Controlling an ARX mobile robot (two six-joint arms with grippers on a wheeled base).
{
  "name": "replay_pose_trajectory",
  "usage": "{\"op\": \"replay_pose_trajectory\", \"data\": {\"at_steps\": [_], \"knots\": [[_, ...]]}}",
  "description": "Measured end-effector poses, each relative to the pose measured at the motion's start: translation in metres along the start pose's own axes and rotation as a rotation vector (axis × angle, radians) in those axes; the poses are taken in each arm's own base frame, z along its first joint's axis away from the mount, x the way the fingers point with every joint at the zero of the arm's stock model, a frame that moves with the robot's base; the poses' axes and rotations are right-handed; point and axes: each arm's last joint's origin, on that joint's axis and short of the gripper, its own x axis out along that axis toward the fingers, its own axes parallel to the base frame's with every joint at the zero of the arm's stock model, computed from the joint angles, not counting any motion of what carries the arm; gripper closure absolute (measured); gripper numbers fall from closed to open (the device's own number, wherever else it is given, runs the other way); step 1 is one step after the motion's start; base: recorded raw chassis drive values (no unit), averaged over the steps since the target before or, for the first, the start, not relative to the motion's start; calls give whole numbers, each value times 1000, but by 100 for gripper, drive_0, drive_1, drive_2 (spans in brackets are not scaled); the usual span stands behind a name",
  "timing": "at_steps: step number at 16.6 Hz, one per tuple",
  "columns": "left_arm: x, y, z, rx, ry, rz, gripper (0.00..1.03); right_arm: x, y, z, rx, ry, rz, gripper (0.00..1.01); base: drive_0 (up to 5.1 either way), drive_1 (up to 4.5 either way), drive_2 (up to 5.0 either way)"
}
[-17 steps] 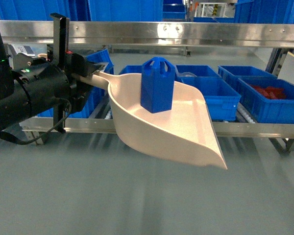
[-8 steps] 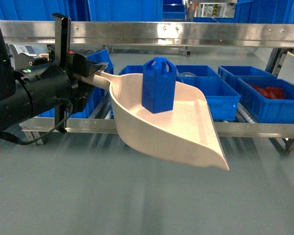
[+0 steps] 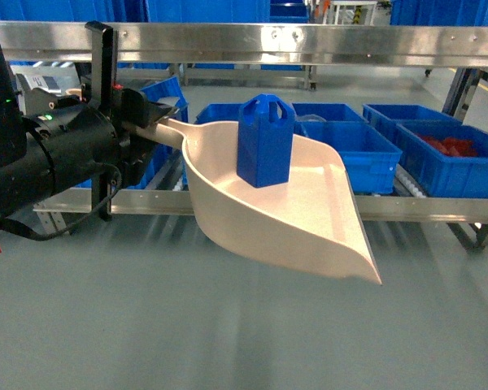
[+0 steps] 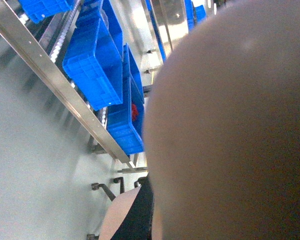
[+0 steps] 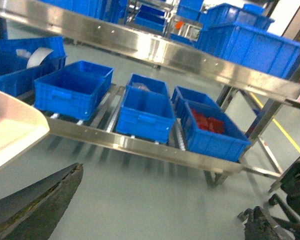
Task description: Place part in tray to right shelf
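In the head view my left gripper (image 3: 146, 120) is shut on the thin handle of the beige tray (image 3: 301, 223), which it holds in the air in front of the right shelf (image 3: 309, 42). The blue part (image 3: 265, 142) stands upright on the tray's back half, its loops on top. The tray's underside (image 4: 230, 125) fills most of the left wrist view and hides the jaws. My right gripper (image 5: 150, 220) hangs open over the grey floor with nothing between its fingers (image 5: 40, 200). The tray's front lip (image 5: 12, 127) shows at the left of the right wrist view.
Several blue crates (image 3: 346, 150) sit on the shelf's lower roller level behind its front rail (image 3: 427, 208). One crate at the right holds red pieces (image 5: 207, 122). A shelf leg and castor (image 5: 215, 175) stand on the floor at right.
The shelf's rails and crates have shifted slightly in the head view. The tray with the part on it keeps its place in my left gripper.
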Motion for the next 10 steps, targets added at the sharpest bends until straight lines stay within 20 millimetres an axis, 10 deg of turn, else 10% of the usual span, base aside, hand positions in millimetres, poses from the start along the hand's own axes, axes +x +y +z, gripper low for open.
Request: {"op": "replay_pose_trajectory", "data": {"at_steps": [10], "knots": [[0,0,0,0,1,2,88,0,0,0,0,0,1,3,-149,-149,-149]]}}
